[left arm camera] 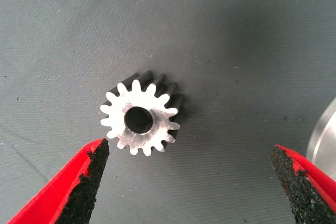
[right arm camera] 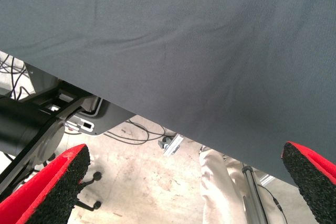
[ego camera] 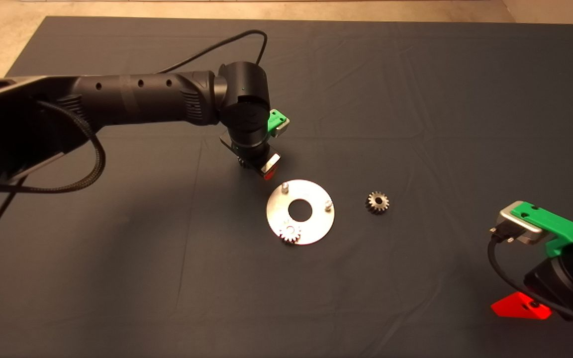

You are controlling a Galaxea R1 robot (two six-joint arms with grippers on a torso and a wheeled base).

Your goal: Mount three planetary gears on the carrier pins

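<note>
The flat silver disc lies mid-mat with two bare carrier pins standing on it. One planetary gear sits on the disc at its near edge. A second gear lies loose on the mat to the right of the disc. A third gear lies flat on the mat under my left gripper, just left of the disc's far side. In the left wrist view the left gripper is open, both fingers apart from the gear. My right gripper is parked at the lower right, open.
The disc's rim shows at the side of the left wrist view. The left arm spans the mat's left half, with a black cable looping below it. Beyond the mat's edge, the right wrist view shows floor, cables and a person's leg.
</note>
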